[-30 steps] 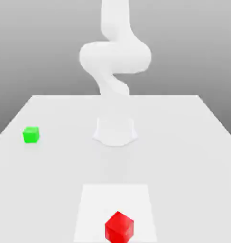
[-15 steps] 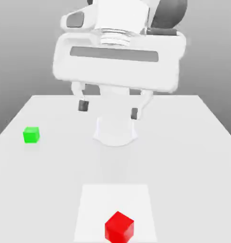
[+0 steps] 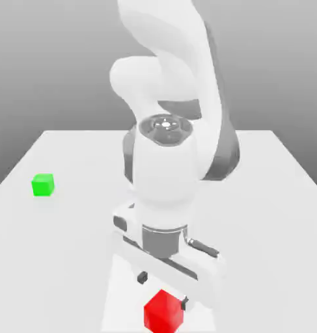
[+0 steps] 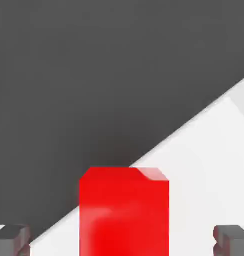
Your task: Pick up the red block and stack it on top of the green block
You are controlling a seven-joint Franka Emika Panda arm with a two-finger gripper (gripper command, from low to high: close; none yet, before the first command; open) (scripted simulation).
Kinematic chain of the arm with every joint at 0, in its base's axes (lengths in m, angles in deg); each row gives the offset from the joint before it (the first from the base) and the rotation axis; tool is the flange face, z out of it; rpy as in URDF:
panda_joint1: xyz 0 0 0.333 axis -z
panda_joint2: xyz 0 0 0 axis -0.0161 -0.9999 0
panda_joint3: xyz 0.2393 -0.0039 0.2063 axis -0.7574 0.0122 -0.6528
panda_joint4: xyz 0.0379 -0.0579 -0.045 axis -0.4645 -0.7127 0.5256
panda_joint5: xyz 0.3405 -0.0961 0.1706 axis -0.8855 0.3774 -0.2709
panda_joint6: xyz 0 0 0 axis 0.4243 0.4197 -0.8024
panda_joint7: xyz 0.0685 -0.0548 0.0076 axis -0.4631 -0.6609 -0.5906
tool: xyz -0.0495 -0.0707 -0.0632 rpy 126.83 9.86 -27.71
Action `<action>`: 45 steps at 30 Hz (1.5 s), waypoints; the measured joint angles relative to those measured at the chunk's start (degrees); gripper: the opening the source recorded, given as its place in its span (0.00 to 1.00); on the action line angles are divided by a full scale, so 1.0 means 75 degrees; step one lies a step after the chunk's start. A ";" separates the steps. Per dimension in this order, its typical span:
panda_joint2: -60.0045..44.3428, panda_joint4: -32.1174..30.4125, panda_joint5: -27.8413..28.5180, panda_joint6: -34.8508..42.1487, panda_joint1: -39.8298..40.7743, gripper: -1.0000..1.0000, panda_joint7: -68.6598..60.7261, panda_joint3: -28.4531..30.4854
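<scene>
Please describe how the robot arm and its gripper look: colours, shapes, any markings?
The arm is glossy white with rounded, bulky segments, dark grey joint bands and a silvery round cap. The white, boxy gripper carries two small dark grey fingertip pads. No cables or markings are visible.

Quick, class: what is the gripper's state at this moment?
Gripper: open, holding nothing, its fingertips either side of the red block.

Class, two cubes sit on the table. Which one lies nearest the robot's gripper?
The red block. It lies between the open gripper fingertips, while the green block sits far off toward the exterior view's left.
</scene>
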 joint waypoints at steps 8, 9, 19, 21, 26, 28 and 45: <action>-0.0237 0.0036 0.0086 -0.0205 -0.0071 0.00 0.0071 0.0088; -0.0052 0.0006 0.0010 -0.0054 -0.0016 0.00 0.0016 0.0017; 0.1725 -0.0886 0.0103 0.0882 0.1357 0.00 -0.0499 0.1141; 0.1992 -0.1135 0.0281 0.0899 0.1835 0.00 -0.0573 0.1635; 0.2688 -0.1749 0.0682 0.0942 0.3565 0.00 -0.0784 0.2515; 0.2974 -0.1996 0.0785 0.0955 0.4171 0.00 -0.0911 0.2845; 0.4455 -0.3537 0.0479 0.0689 0.6630 0.00 -0.2329 0.5407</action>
